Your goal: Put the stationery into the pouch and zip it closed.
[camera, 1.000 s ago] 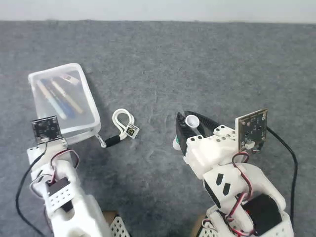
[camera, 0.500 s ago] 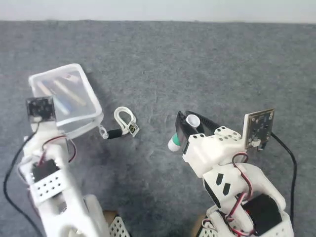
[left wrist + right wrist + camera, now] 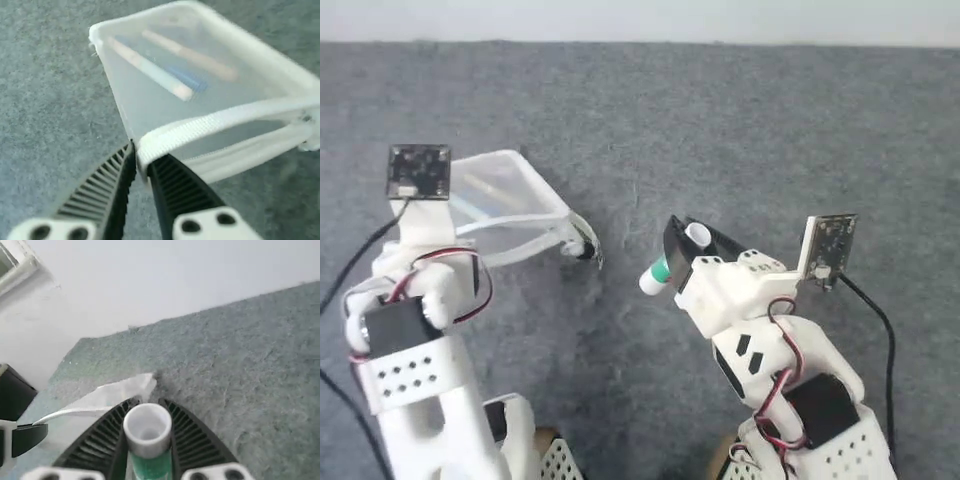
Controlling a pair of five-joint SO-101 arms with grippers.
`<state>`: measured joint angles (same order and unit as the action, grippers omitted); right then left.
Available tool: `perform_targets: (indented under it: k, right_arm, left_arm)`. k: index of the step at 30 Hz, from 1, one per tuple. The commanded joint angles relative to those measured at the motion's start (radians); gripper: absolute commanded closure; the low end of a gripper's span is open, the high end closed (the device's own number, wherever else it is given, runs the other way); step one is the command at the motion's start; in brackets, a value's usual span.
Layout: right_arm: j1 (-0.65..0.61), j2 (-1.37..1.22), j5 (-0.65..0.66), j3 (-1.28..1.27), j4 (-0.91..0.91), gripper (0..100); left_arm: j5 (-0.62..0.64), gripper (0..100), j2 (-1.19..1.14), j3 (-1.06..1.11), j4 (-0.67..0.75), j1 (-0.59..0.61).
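The left jaws are almost shut and pinch one corner of the clear pouch (image 3: 210, 95) at its white zip band. The pouch is tilted and, I think, lifted off the grey tabletop (image 3: 740, 130). Inside it lie a few pens (image 3: 167, 77), one blue and white, one beige. The right jaws clamp a green marker (image 3: 147, 430) with a white end. It is held tilted, near the zip side of the pouch but apart from it.

Two robot arms, left arm (image 3: 415, 350) at lower left of the frame, right arm (image 3: 770, 340) at lower right, one clear pouch (image 3: 515, 210) at upper left, at least two pens (image 3: 160, 72) inside, one green-and-white tube (image 3: 658, 272) near centre, one cord loop (image 3: 583, 238).
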<state>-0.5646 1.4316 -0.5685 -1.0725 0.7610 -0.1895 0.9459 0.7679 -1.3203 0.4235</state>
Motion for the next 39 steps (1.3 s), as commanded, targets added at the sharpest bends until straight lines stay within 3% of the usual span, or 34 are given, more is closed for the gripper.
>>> perform_targets:
  k: [1, 9, 13, 21, 24, 32, 39]
  right_arm:
    - [0.015, 0.031, -0.018, 0.011, -0.053, 99.3]
    - [0.016, 0.071, -0.015, 0.012, -0.056, 99.3]
    - [0.045, 0.189, 0.038, 0.012, -0.065, 99.3]
    - [0.073, 0.300, 0.161, 0.006, -0.309, 99.3]
    - [0.068, 0.246, 0.195, 0.008, -0.463, 99.3]
    - [-0.151, -0.074, 0.321, 0.012, -0.766, 99.3]
    - [-0.239, -0.352, 0.404, 0.014, -1.040, 99.3]
  left_arm:
    - [0.066, 99, -0.008, -0.208, -0.106, -0.107]
    - [0.133, 99, -0.021, -0.473, -0.241, -0.269]
    - [0.140, 99, -0.157, -0.579, -0.292, -0.299]
    - [0.144, 99, -0.381, -0.699, -0.293, -0.292]
    - [0.176, 99, -0.387, -0.704, -0.290, -0.292]
    - [0.181, 99, -0.384, -0.700, -0.296, -0.292]
    - [0.215, 99, -0.384, -0.699, -0.296, -0.292]
